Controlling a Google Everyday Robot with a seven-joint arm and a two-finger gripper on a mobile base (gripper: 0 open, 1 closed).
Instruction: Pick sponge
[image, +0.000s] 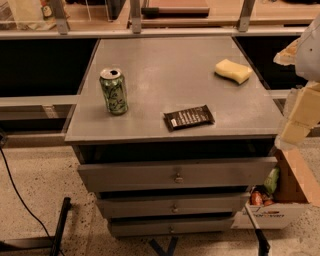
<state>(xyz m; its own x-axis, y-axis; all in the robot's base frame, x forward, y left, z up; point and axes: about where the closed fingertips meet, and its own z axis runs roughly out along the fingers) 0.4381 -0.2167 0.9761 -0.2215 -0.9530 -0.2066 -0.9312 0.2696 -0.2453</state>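
The pale yellow sponge (233, 70) lies flat on the grey cabinet top (165, 55), at its far right corner. My gripper (296, 122) hangs at the right edge of the view, beside and just past the cabinet's right side, nearer the camera than the sponge and apart from it. It holds nothing that I can see.
A green can (114, 91) stands upright at the left of the top. A dark snack bar wrapper (189, 117) lies near the front edge. The cabinet has three drawers (175, 175) below. An open cardboard box (280, 202) with items sits on the floor at right. A shelf rail (150, 32) runs behind.
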